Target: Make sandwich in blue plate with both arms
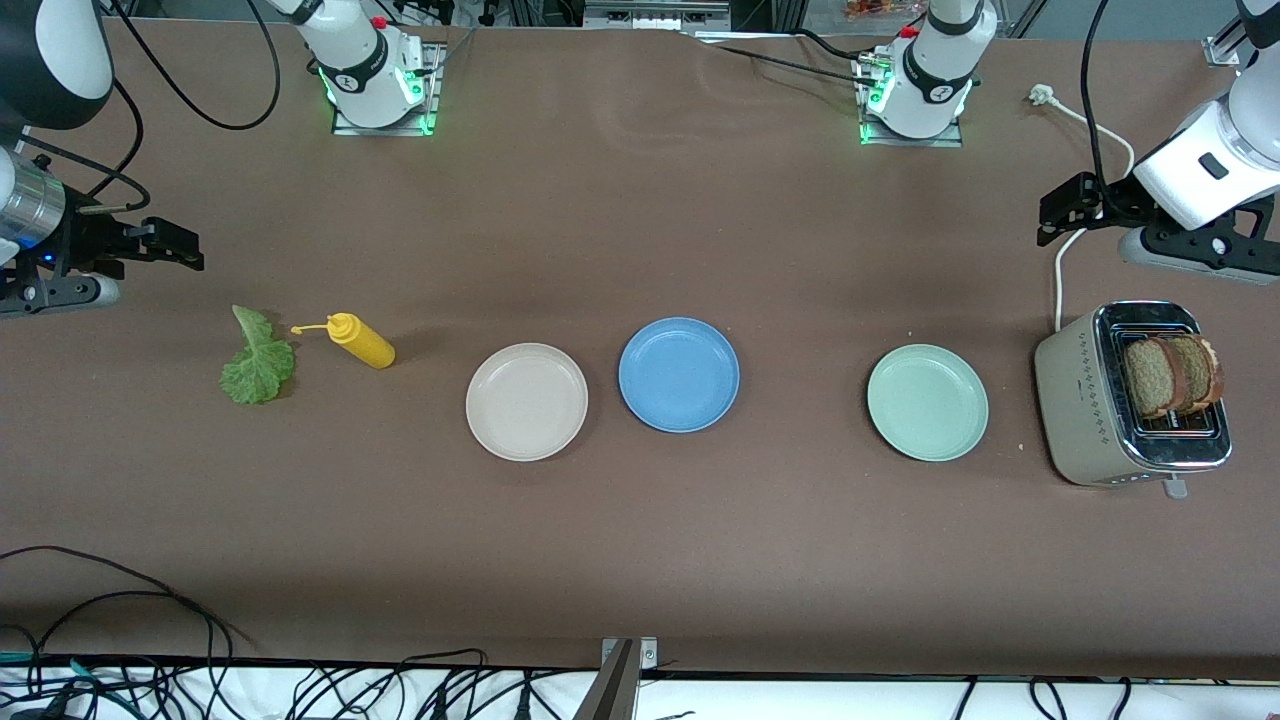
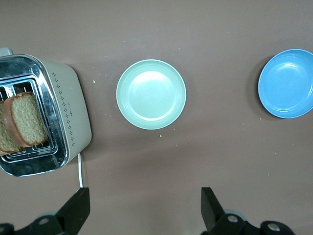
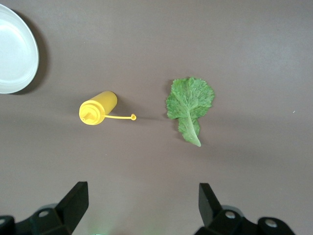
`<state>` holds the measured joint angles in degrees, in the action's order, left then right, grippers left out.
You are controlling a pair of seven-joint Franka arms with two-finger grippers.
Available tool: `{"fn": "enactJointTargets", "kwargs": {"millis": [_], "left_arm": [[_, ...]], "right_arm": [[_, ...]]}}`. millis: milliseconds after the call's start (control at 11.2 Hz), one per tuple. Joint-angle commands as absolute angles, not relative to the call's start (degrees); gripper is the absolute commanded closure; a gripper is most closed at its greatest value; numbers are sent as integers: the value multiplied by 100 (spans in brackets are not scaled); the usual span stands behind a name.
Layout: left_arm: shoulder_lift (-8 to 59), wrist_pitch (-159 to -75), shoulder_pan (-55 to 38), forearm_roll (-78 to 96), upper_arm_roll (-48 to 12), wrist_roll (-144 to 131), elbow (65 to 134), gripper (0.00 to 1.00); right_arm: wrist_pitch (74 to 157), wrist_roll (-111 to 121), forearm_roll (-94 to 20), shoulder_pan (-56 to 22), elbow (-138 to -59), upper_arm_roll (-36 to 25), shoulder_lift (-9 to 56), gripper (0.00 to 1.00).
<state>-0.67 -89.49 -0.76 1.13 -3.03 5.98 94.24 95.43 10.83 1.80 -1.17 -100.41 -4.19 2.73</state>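
Both pairs of jaws stood spread wide with nothing between them. The left gripper (image 2: 142,210) hung over bare table toward the left arm's end, its two black fingers (image 2: 76,208) framing brown surface in the left wrist view; in the front view it (image 1: 1065,210) showed above the toaster (image 1: 1130,400). The right gripper (image 3: 142,208) hung over bare table at the right arm's end, and in the front view it (image 1: 170,248) sat above the lettuce leaf (image 1: 258,362).

The blue plate (image 1: 679,374) lay empty near the middle of the table, between the cream-white plate (image 1: 527,401) and the pale mint-green plate (image 1: 927,402). The cream-white plate was just beside it, toward the right arm's end; the mint-green plate was well apart, toward the left arm's end.

Two slices of brown bread (image 1: 1168,375) stood upright in the toaster's slots, leaning slightly; whether they touched each other could not quite be made out. A white cord (image 1: 1060,275) ran from the toaster toward the robots' bases.

The lettuce leaf lay flat on the table, its stem pointing toward the bases. Just beside it stood a yellow squeeze bottle (image 1: 362,340) upright, its open cap dangling on a thin tether toward the leaf without touching it.
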Motion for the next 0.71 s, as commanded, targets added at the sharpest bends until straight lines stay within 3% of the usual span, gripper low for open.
{"fn": "enactJointTargets", "kwargs": {"millis": [0, 356, 624], "left_arm": [[183, -8851, 8, 185, -229, 615, 9028, 0], [850, -8903, 605, 158, -220, 1000, 8667, 0], [1667, -8973, 1150, 167, -220, 1371, 7974, 0]], "right_arm": [[9492, 993, 97, -105, -10151, -387, 123, 0], [9492, 984, 97, -105, -10178, -369, 123, 0], [9501, 800, 97, -105, -10256, -264, 70, 0]]}}
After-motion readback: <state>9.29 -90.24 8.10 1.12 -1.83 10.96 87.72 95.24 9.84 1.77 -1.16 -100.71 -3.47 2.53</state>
